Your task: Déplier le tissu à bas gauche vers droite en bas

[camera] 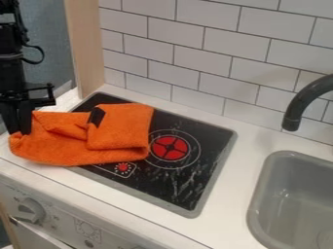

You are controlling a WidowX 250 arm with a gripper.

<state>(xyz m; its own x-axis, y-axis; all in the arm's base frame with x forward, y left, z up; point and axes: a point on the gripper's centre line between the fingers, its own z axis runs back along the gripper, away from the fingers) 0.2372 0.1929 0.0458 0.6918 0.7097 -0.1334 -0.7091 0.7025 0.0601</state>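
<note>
Fingers of the black gripper (19, 132) point down at the left end of the orange cloth (117, 141), near the countertop's left edge; whether they are clenched on a fold or released cannot be told. The step in hand appears to be securing the lower-left part for unfolding. The next move likely calls for a sure hold on that end, a slight lift, then a sweep toward the right front corner of the hob (211, 146), with the under layer left in place. The cloth, apparently thick, napped terry, lies from the white countertop (234, 189) onto the hob's left half: a creased, round-edged lobe at left, a squarish folded flap at right, with a small black tag (96, 116) at the flap's upper left. The hob is a glossy black panel, scuffed and grey-rimmed, bearing a red disc (170, 148) within pale rings. Farther right are the smooth grey sink (263, 194), round-cornered, and the curved, dark tubular faucet (305, 99).
</note>
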